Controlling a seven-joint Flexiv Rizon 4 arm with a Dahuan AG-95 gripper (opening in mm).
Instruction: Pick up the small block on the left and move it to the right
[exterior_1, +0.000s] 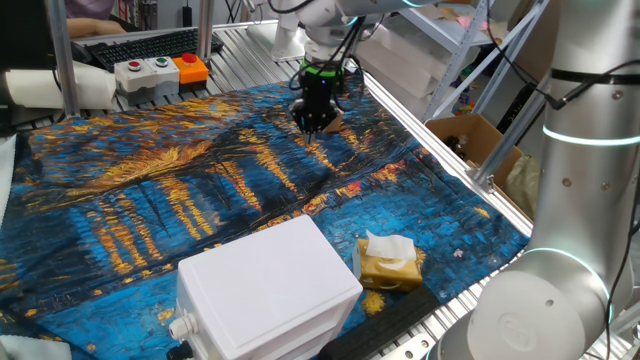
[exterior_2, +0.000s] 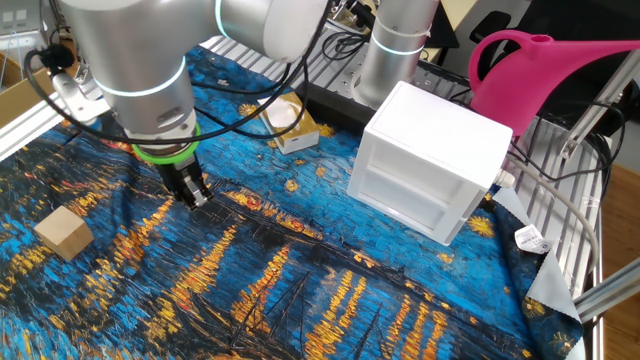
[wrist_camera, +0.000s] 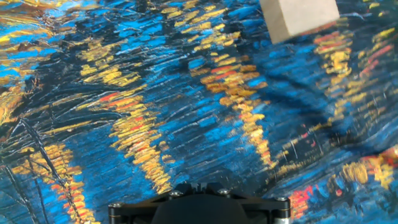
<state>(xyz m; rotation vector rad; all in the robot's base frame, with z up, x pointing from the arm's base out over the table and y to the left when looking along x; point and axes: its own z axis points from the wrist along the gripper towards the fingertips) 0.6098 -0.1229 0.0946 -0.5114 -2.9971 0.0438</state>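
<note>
The small tan wooden block (exterior_2: 62, 232) lies on the blue and gold cloth (exterior_2: 330, 290), alone near its edge. In one fixed view only a tan corner of it (exterior_1: 337, 120) shows just behind the gripper. In the hand view it (wrist_camera: 298, 17) sits at the top right edge, partly cut off. My gripper (exterior_2: 194, 192) hangs low over the cloth, apart from the block and holding nothing. Its fingers stand close together and look shut. It also shows in both fixed views (exterior_1: 312, 122). The hand view shows only the gripper's black body at the bottom edge.
A large white plastic box (exterior_2: 430, 170) (exterior_1: 265, 290) stands on the cloth. A yellow-brown packet with white tissue (exterior_1: 388, 262) (exterior_2: 290, 125) lies beside it. A pink watering can (exterior_2: 560, 70) stands behind the box. A button box (exterior_1: 160, 70) and a cardboard box (exterior_1: 470, 140) sit off the cloth.
</note>
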